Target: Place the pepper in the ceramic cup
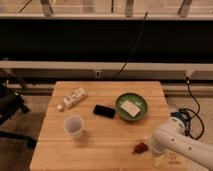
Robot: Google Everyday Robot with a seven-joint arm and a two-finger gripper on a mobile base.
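**Work surface.** A rectangular wooden table (100,150) carries every item. Edges below are named as the camera sees them: near, far, left, right.

**Task items.**
- The pepper (140,147) lies flat on the table close to the near edge, toward the near right corner. It is small, reddish-brown and rests on bare wood.
- The cup (74,126) stands upright in the near left part of the table, mouth up. It is white and has no handle. The cup and the pepper are well apart, with open tabletop between them.

**Gripper.**
- The white arm (185,147) enters over the right edge near the near right corner.
- The gripper (154,150) sits at the arm's end, low over the table and just beside the pepper, on the pepper's right.
- The claw is spread wide and pinches nothing. The pepper rests on the wood, outside the claw.

**Other items.**
- A white bottle (73,98) lies on its side near the left edge, beyond the cup.
- A black phone (104,111) lies flat near the middle of the table.
- A green bowl (119,106) stands just to the right of the phone and holds a pale flat block (130,107).
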